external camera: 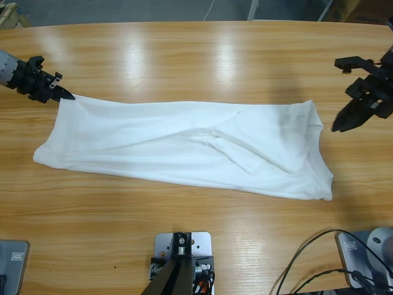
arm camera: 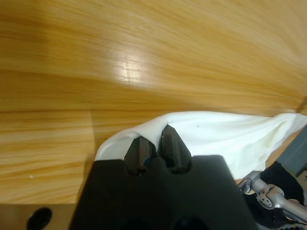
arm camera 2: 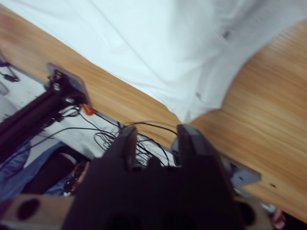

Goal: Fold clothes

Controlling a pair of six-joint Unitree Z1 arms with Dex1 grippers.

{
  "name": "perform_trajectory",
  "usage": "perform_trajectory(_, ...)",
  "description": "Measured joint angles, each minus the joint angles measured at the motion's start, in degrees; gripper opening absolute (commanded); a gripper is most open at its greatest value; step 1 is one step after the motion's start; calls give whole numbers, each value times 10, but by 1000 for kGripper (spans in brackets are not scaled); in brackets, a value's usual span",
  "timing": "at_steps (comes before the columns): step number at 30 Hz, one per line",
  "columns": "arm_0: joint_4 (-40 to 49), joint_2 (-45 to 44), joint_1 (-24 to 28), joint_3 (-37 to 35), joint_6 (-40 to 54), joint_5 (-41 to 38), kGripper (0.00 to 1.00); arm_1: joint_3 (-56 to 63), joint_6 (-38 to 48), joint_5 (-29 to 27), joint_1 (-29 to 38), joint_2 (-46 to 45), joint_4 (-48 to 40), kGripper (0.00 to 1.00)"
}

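The clothes are one white T-shirt point(external camera: 184, 144), lying flat and folded lengthwise in a long band across the middle of the table. At its upper left corner my left gripper point(external camera: 66, 95) is shut on the cloth edge. In the left wrist view the jaws point(arm camera: 154, 143) stand close together with the T-shirt point(arm camera: 225, 134) bunched up against them. My right gripper point(external camera: 339, 125) hovers just off the shirt's right end, apart from it. In the right wrist view it point(arm camera 2: 156, 139) is open with nothing between its jaws, and the T-shirt point(arm camera 2: 144, 43) lies beyond.
Bare wooden table point(external camera: 202, 55) stretches behind and in front of the shirt. Black cables point(external camera: 307, 270) run along the near right edge of the table. The right wrist view looks past the table's near edge point(arm camera 2: 120, 103) to more cables below.
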Motion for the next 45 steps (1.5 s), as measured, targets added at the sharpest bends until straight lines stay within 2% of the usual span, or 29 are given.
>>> perform_trajectory(4,8,4,1,0,13,0,0,25,22,14,23,9,-31,908)
perform_trajectory(11,13,4,1,0,21,0,0,62,136,16,136,35,-104,899)
perform_trajectory(19,18,4,1,0,25,0,0,161,259,-4,147,14,-200,890)
perform_trajectory(41,18,4,1,0,26,0,0,213,301,-10,166,25,-293,845)
perform_trajectory(42,18,4,1,0,26,0,0,214,302,-10,166,26,-296,807)
perform_trajectory(43,18,5,1,0,26,0,0,216,303,-11,166,27,-299,699)
perform_trajectory(45,18,6,1,0,27,0,0,217,305,-14,166,28,-303,563)
